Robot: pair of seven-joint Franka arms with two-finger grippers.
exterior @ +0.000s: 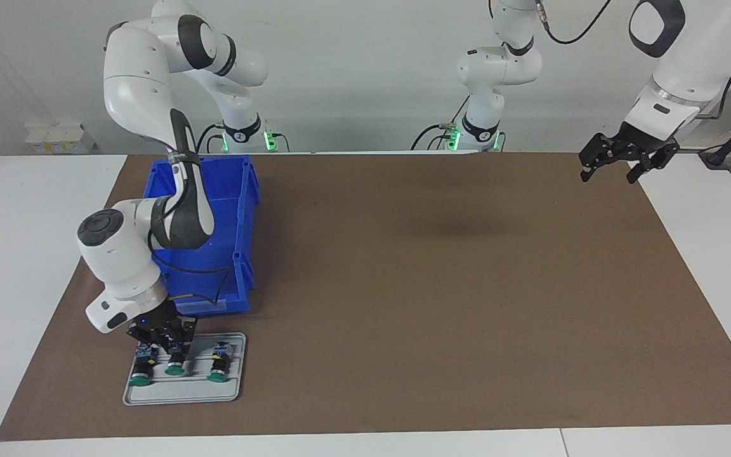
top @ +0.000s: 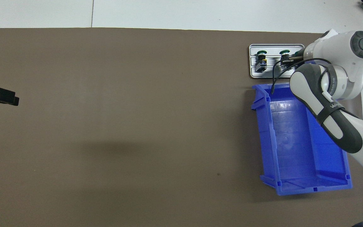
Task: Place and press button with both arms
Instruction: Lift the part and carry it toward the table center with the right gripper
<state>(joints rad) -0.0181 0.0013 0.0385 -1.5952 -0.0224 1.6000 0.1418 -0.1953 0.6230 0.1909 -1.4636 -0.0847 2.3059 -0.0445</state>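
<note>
A grey tray (exterior: 181, 397) lies at the right arm's end of the table and carries three green-capped switches. My right gripper (exterior: 174, 353) is shut on the body of the middle one, the button (exterior: 175, 367), whose green cap points away from the robots. In the overhead view the button (top: 284, 54) shows just beside the right wrist, which hides most of the gripper (top: 288, 60). The switch with a yellow mark (exterior: 217, 372) lies beside it on the tray. My left gripper (exterior: 616, 168) hangs open over the mat's edge at the left arm's end, holding nothing.
An empty blue bin (exterior: 238, 209) stands on the brown mat (exterior: 435, 285) right next to the tray, nearer to the robots, under the right forearm. Another green-capped switch (exterior: 140, 376) lies at the tray's outer end.
</note>
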